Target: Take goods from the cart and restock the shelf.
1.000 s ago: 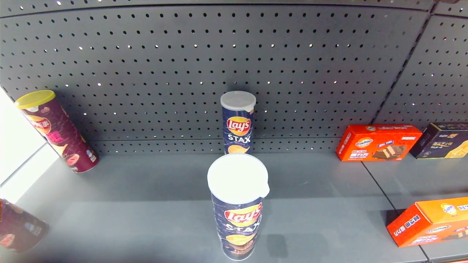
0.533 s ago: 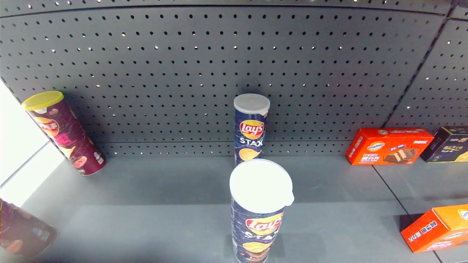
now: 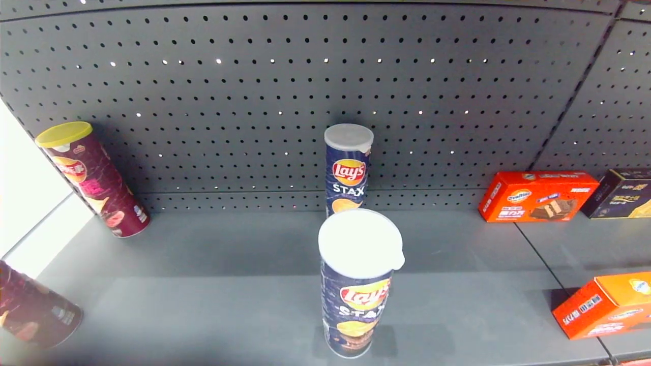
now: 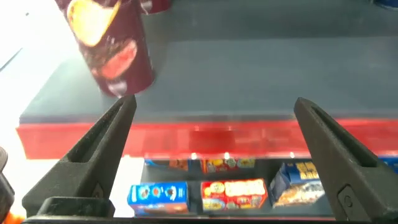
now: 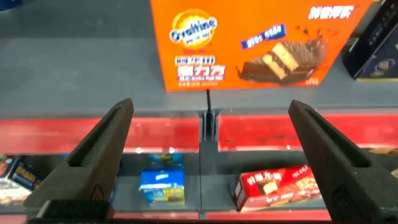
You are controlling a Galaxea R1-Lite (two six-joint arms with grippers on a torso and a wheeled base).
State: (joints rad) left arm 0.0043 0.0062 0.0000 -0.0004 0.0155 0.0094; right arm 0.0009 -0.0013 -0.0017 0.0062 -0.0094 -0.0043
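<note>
Looking down on a shelf partly stocked. Finds two blue cans upright at frame centre in the head view: front can near the lower edge, back can straight behind it against the pegboard, the two apart. Finds a maroon can at the left edge by the pegboard and a near maroon can at lower left, cut by the frame. Finds an orange box at the right, a dark box just beside it at the far right, and a near box at lower right. Leaves wide bare gaps between cans and boxes, so reads as some way in but not finished. Holds nothing in the left claw: spread wide, released, facing the red shelf edge, with what looks like the near maroon can at upper left of its wrist view. Holds nothing in the right claw either: spread wide, released, facing the same red edge, with an orange box, likely the near box, at upper centre. Judging from empty claws and goods standing free on the shelf: no item in hand, so calls for a fetch from the cart, then a placing into one of the gaps.
</note>
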